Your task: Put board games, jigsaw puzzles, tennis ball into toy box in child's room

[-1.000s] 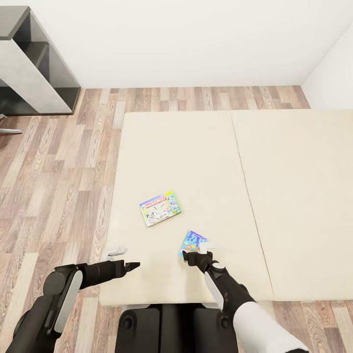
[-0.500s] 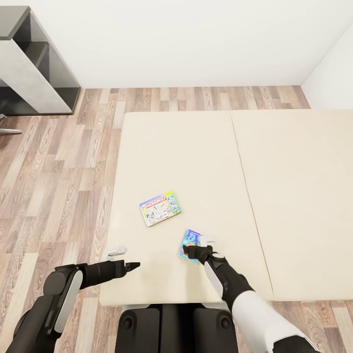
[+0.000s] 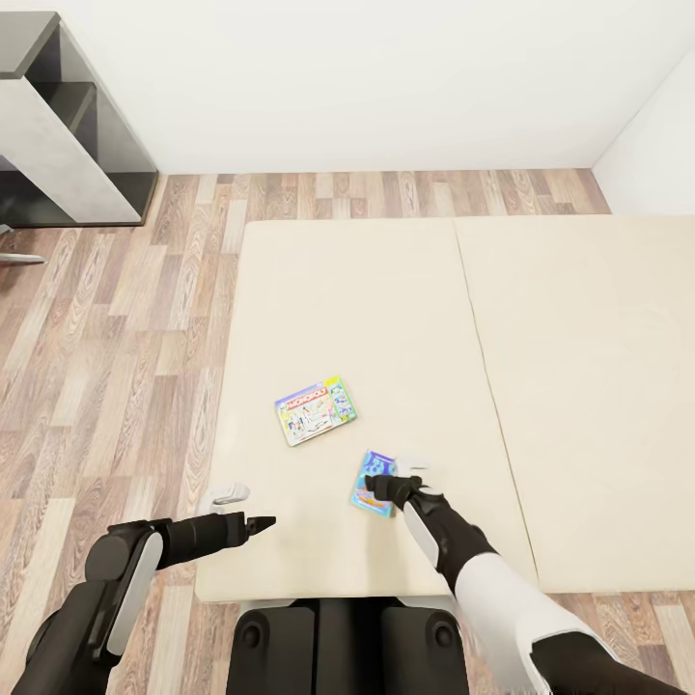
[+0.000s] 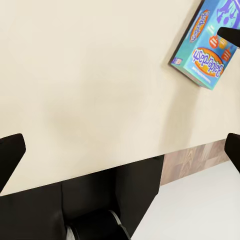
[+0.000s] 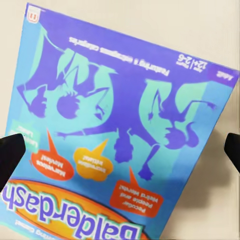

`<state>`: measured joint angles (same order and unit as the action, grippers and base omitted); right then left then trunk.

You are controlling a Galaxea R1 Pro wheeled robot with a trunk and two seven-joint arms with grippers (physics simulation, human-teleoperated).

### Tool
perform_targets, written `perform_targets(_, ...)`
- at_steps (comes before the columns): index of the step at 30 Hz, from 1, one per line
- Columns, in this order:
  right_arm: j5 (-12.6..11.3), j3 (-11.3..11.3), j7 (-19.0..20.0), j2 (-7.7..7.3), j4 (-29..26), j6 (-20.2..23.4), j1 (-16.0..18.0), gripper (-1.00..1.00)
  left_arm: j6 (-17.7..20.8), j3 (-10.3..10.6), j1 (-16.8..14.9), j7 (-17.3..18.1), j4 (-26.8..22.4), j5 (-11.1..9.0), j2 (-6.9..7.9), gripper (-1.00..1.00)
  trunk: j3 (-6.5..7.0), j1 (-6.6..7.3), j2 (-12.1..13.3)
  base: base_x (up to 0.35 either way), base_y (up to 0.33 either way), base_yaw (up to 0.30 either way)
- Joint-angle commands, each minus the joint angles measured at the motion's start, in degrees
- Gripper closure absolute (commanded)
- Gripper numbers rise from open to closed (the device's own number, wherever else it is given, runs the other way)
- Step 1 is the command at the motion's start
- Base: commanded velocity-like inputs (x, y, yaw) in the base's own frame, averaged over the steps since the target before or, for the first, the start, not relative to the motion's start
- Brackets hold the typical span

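Two board games lie on the cream bed [image 3: 386, 309]. The pale one with a red logo [image 3: 316, 410] rests flat near the bed's middle left. The blue one with cartoon art [image 3: 365, 496] lies closer to me, and in the right wrist view [image 5: 125, 125] it sits just beneath the fingers. My right gripper [image 3: 384, 486] [image 5: 120, 150] hovers over this blue box, open, one fingertip at each side of it. My left gripper [image 3: 256, 524] [image 4: 120, 155] stands open and empty over the bed's near left edge, with the blue box [image 4: 205, 50] off to its side.
Wood-plank floor [image 3: 116, 338] runs along the bed's left side and far end. A grey and dark shelf unit [image 3: 58, 145] stands at the far left against the white wall. The bed's mattress is split by a seam [image 3: 483, 367].
My right gripper has reached forward over the blue box. The box, tipped up a second ago, now lies flatter and slightly further left. The left arm has not moved.
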<state>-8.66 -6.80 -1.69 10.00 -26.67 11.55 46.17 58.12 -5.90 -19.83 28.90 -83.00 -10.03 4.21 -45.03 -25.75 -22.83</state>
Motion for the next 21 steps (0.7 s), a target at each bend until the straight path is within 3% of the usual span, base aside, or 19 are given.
perform_targets(1, -0.5, -0.1, -0.2, 0.00, 0.6, 0.1, 0.3, -1.00, 0.4, -0.1, 0.0, 0.0, 0.0, -0.3, 0.00, -1.00, -0.06, -0.03, -0.1, 0.000, 0.000, 0.000)
perform_targets(12, -0.4, -0.1, -0.5, 0.00, 3.4, -0.9, 1.7, -1.00, 0.4, 0.0, 0.0, 0.0, -0.1, -0.3, -0.06, -1.00, -0.06, -0.03, -0.1, 0.000, 0.000, 0.000)
perform_targets(21, 0.2, -0.2, -0.5, 0.00, 4.4, -4.3, 1.7, -1.00, 0.4, -0.1, 0.0, 0.0, 0.0, -0.3, 0.00, -1.00, -0.06, -0.03, -0.1, 0.000, 0.000, 0.000)
